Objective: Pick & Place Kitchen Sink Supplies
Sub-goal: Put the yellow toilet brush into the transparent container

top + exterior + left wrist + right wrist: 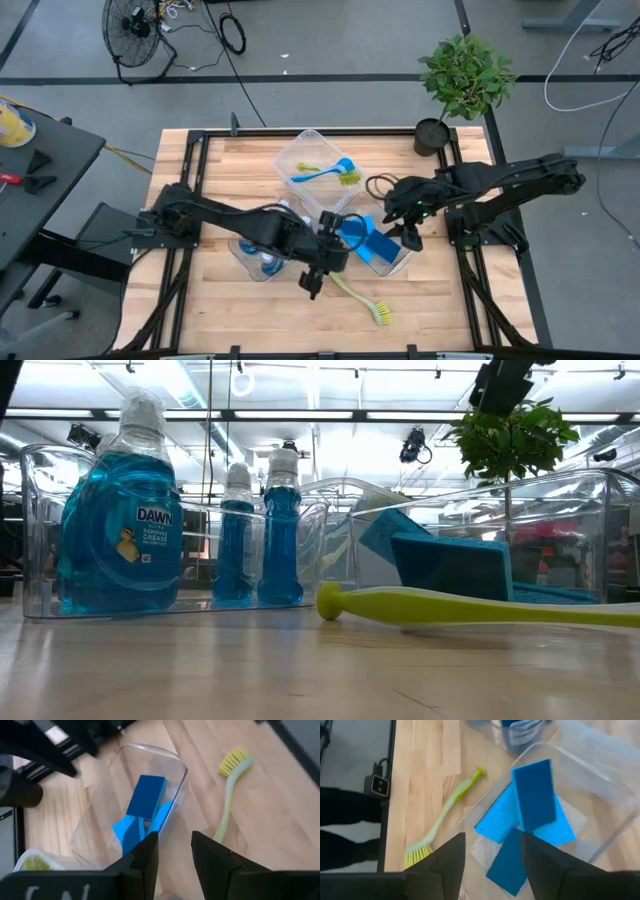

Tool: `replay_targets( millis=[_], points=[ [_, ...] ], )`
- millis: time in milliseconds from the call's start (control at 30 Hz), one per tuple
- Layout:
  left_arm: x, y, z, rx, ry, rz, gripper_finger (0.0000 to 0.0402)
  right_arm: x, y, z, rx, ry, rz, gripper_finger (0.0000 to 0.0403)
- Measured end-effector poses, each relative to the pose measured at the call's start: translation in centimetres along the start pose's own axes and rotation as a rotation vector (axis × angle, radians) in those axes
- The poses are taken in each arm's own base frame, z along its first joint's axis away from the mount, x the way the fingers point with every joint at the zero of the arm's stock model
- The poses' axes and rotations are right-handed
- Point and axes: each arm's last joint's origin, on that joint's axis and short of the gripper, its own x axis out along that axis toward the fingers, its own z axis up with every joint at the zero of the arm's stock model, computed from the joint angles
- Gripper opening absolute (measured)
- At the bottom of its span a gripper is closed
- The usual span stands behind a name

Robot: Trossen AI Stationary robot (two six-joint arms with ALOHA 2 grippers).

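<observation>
Most of the sorting appears done. 4 bottles of blue liquid are seen standing in the clear bin at the left of the low view. Blue sponges are piled in a second bin at the centre of the high view, and a blue brush lies in a third bin above it. 1 yellow-green brush is left loose on the table, low centre, beside the sponge bin.

The left gripper is held just left of that brush's handle, jaws slightly parted and empty. The right gripper is held over the sponge bin's right end, jaws parted and empty.
</observation>
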Motion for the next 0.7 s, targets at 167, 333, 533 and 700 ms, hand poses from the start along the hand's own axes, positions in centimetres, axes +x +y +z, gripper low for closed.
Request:
replay_targets(
  millis=[167, 333, 533, 700],
  points=[
    [2.4, -0.7, -0.1, 0.075, 0.031, -0.010, 0.0122, -2.9, 0.0, -1.2, -0.001, -0.066, -0.007, 0.0190],
    [4.2, -1.5, 0.0, 0.117, 0.002, -0.123, 0.0122, -5.5, 0.0, -2.4, -0.004, -0.131, 0.009, 0.0190],
    [6.5, -2.5, -0.4, 0.176, 0.026, -0.217, 0.0122, -7.3, -0.2, -3.3, 0.015, -0.203, -0.024, 0.0190],
    [8.5, -3.4, -1.0, 0.209, 0.062, -0.271, 0.0122, -7.5, -0.4, -3.6, 0.016, -0.211, -0.053, 0.0190]
  ],
)
